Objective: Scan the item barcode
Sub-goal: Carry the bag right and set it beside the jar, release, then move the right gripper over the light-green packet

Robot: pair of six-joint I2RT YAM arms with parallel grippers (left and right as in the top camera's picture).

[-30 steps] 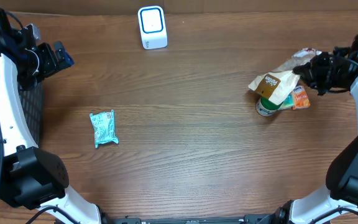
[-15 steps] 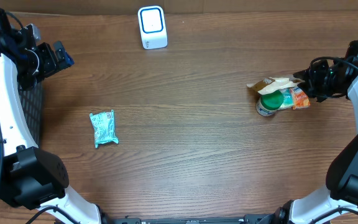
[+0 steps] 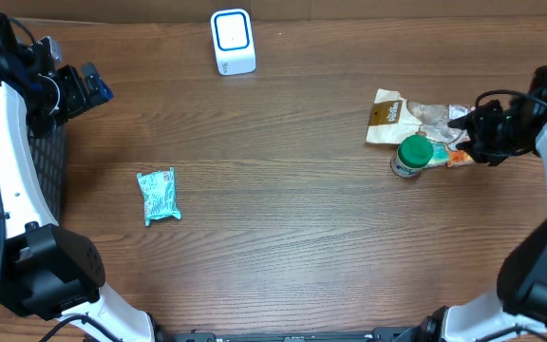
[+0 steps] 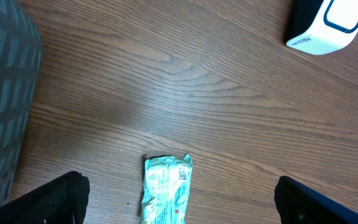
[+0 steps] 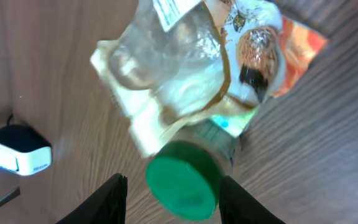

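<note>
Left arm is held above the far-left corner of the worktop (image 3: 302, 228), forearm bent inward. The left end effector (image 3: 91, 84) is spread wide and nothing is held between its fingers. Right arm is reached in from the right edge with the wrist turned toward the worktop's centre. The right end effector (image 3: 465, 131) is positioned low, fingers parted about halfway, and nothing is gripped.

The snack bag (image 3: 408, 112) is laid flat on the worktop just ahead of the right fingertips. Its brown-printed end is pointed left and its clear-window end is nearest the end effector. Contact between tips and bag edge cannot be judged from overhead. In the right wrist view the bag is seen beyond the open fingers, with a white label at the top of the view, possibly the barcode.

A green-lidded jar (image 3: 411, 155) is stood upright against the bag's near edge. Its lid is framed between the two fingers in the wrist view, but farther out than the tips. An orange packet (image 3: 460, 156) is tucked against the jar, partly under the end effector.

The barcode scanner (image 3: 233, 42) is stood at the far edge, well apart from the bag and both arms. A teal packet (image 3: 159, 196) is laid on the left half, well apart from the left end effector. A dark slatted basket (image 3: 53, 161) is placed at the left edge beside the left arm; its contents are not shown.
</note>
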